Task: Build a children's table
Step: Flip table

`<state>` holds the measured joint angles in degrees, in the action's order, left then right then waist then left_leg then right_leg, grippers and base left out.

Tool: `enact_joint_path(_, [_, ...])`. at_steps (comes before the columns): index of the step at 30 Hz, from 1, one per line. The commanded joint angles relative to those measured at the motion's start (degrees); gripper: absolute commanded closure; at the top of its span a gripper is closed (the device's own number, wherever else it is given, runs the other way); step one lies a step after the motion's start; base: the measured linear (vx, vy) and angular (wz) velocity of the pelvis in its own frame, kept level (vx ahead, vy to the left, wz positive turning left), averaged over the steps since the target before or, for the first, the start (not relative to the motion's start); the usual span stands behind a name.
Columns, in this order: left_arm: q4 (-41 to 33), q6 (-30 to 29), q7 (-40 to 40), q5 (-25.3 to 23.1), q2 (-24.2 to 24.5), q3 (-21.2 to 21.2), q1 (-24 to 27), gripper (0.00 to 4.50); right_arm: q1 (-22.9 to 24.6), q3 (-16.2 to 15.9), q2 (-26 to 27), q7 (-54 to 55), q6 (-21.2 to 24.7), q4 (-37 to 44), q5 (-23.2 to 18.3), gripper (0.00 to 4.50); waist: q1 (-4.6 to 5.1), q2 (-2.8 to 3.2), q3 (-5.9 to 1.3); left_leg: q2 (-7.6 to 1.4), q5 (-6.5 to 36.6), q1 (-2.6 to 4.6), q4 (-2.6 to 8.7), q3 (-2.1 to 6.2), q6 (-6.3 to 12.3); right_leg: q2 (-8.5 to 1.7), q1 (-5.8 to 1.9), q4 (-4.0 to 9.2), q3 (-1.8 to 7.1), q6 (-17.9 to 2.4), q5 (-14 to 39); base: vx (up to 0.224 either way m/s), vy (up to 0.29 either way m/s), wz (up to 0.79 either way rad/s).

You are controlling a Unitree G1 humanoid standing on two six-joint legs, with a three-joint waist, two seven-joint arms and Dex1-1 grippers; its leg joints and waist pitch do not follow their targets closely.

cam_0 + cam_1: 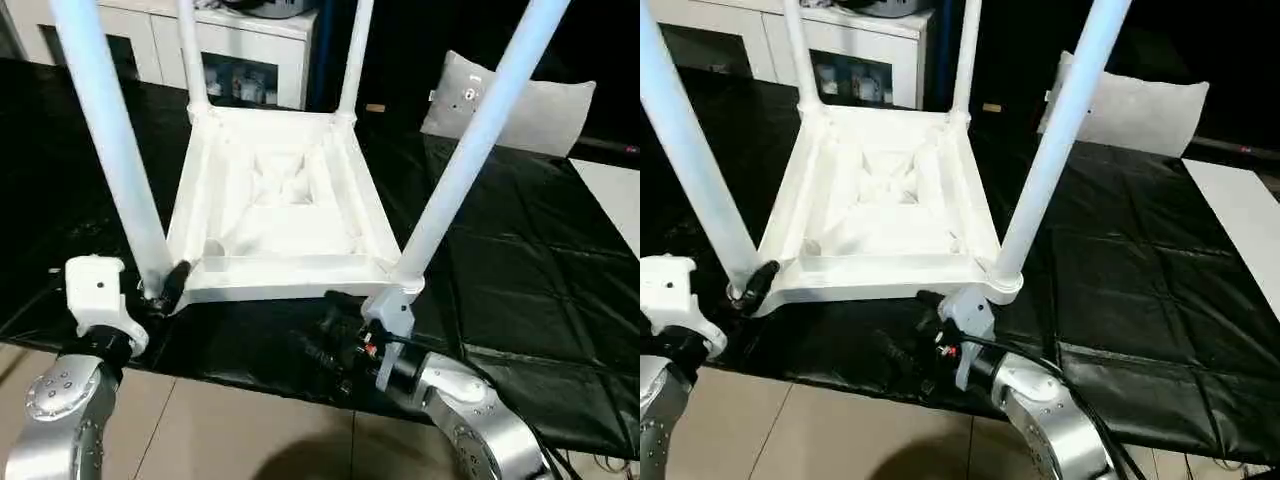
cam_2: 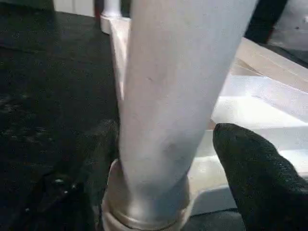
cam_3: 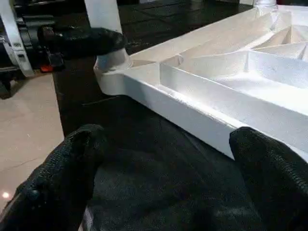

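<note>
With all four legs standing in the upturned table top (image 1: 280, 215), the left gripper (image 2: 168, 159) straddled the near-left leg (image 1: 105, 140) unclamped — best squeezed low, by the socket — while the right gripper (image 3: 163, 173) gaped empty.

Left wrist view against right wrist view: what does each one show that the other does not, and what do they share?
Left wrist view: fingers of the left gripper on both sides of the near-left leg, a gap beside one. Right wrist view: the open right gripper over the black mat, the table top with its ribbed underside, tan floor. Shared: that leg's base in its corner socket.
</note>
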<state>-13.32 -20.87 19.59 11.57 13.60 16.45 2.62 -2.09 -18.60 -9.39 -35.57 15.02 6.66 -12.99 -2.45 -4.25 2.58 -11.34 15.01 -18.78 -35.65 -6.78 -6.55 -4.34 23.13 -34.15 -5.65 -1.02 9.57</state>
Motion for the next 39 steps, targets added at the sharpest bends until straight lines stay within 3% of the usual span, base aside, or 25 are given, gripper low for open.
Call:
enact_joint_path(1, [1.0, 0.6, 1.1, 0.4, 0.8, -0.8, -1.1, 1.31, -0.8, -0.3, -0.4, -0.6, 0.6, 0.3, -0.4, 0.00, -0.20, 1.50, -2.19, -1.63, 9.6, -1.21, 6.07, -0.43, 1.07, -3.50, -3.09, 3.60, 3.45, -7.8, 14.8, 0.000, 0.000, 0.00])
enact_joint_path(13, [3.8, 1.1, 3.0, 1.7, 2.6, -1.2, -3.1, 2.27, -0.6, -0.6, -0.4, -0.5, 1.0, 0.4, 0.1, 0.00, -0.87, 1.72, -2.29, -1.76, 8.5, -1.15, 6.13, -0.54, 0.34, -3.55, -3.20, 3.29, 3.53, -8.5, 12.1, 0.000, 0.000, 0.00])
enact_joint_path(22, [5.4, 0.7, 3.2, 2.1, 2.7, -2.4, -4.9, 2.39, -0.5, -0.9, -0.3, -0.2, 1.1, 0.3, 0.5, 0.00, -1.13, 1.71, -2.15, -1.76, 10.8, -1.04, 6.28, -0.55, 0.06, -3.62, -3.01, 3.76, 3.54, -7.4, 16.1, 0.000, 0.000, 0.00])
enact_joint_path(26, [4.4, -2.5, -1.4, 4.5, -1.3, -0.4, -5.2, 2.39, -0.9, 1.5, 1.7, 3.9, 2.8, -0.9, 0.4, 0.00, -1.08, 1.72, -2.06, -1.87, 11.9, -0.95, 6.31, -0.59, -0.61, -3.70, -2.79, 3.86, 3.57, -7.5, 17.3, 0.000, 0.000, 0.00])
enact_joint_path(27, [3.7, -4.0, -3.1, 5.8, -3.1, 0.2, -5.0, 2.39, -1.2, 3.0, 2.8, 6.1, 3.2, -1.6, 0.0, 0.00, -0.95, 1.38, -2.04, -1.89, 12.2, -1.09, 6.31, -0.68, -0.68, -3.73, -2.84, 3.95, 3.63, -7.5, 18.0, 0.000, 0.000, 0.00])
enact_joint_path(29, [2.4, -6.9, -5.6, 9.2, -6.8, 1.3, -4.3, 2.39, -1.7, 5.7, 4.9, 9.2, 3.6, -2.6, -1.1, 0.00, -0.96, 1.31, -2.07, -1.80, 11.9, -1.31, 6.32, -0.56, -0.87, -3.75, -3.02, 3.99, 3.51, -6.9, 19.1, 0.000, 0.000, 0.00])
enact_joint_path(30, [1.6, -8.4, -7.2, 11.1, -9.2, 1.7, -3.7, 2.39, -1.9, 7.1, 5.8, 10.4, 4.2, -2.8, -2.1, 0.00, -0.86, 0.97, -2.09, -1.71, 11.7, -1.35, 6.25, -0.61, -0.63, -3.72, -3.00, 4.14, 3.47, -6.2, 20.1, 0.000, 0.000, 0.00])
enact_joint_path(32, [0.3, -11.6, -10.1, 15.1, -13.7, 2.8, -2.8, 2.39, -2.2, 9.0, 7.2, 11.8, 5.6, -2.6, -4.3, 0.00, -0.79, 0.99, -2.19, -1.72, 10.2, -1.51, 6.10, -0.65, -0.41, -3.74, -3.11, 3.85, 3.56, -6.0, 19.1, 0.000, 0.000, 0.00])
enact_joint_path(33, [-0.1, -12.8, -11.7, 17.0, -15.8, 3.3, -2.6, 2.39, -2.4, 9.7, 7.7, 12.3, 6.4, -2.5, -5.2, 0.00, -0.75, 0.55, -2.22, -1.74, 9.0, -1.74, 6.03, -0.72, -0.03, -3.68, -3.20, 3.84, 3.56, -5.9, 18.3, 0.000, 0.000, 0.00])
enact_joint_path(35, [-0.4, -13.6, -12.6, 17.9, -17.0, 3.7, -2.5, 2.39, -2.5, 10.1, 7.9, 12.6, 6.9, -2.4, -5.6, 0.00, -0.88, 0.73, -2.37, -1.43, 7.1, -1.77, 5.77, -1.01, 0.46, -3.56, -3.21, 3.62, 3.64, -5.9, 17.1, 0.000, 0.000, 0.00])
enact_joint_path(36, [-1.0, -15.4, -14.2, 20.4, -19.8, 4.1, -2.2, 2.39, -2.6, 11.0, 8.9, 13.0, 7.7, -2.3, -6.8, 0.00, -0.79, 0.32, -2.37, -1.32, 6.4, -1.81, 5.67, -1.27, 0.96, -3.44, -3.08, 3.83, 3.65, -5.7, 17.1, 0.000, 0.000, 0.00])
enact_joint_path(37, [-1.2, -16.0, -14.9, 21.6, -21.1, 4.5, -2.2, 2.39, -2.7, 11.5, 9.4, 13.4, 8.1, -2.4, -7.3, 0.00, -1.01, 0.62, -2.40, -1.23, 6.0, -1.86, 5.64, -1.24, 1.04, -3.43, -3.10, 3.76, 3.62, -5.7, 17.0, 0.000, 0.000, 0.00])
enact_joint_path(39, [-1.2, -17.1, -15.7, 23.2, -23.4, 4.7, -2.4, 2.39, -3.6, 12.9, 11.0, 14.7, 8.4, -3.7, -8.2, 0.00, -0.83, 0.55, -2.47, -1.13, 6.0, -1.80, 5.79, -1.31, 1.26, -3.20, -2.93, 3.90, 3.52, -4.6, 18.0, 0.000, 0.000, 0.00])
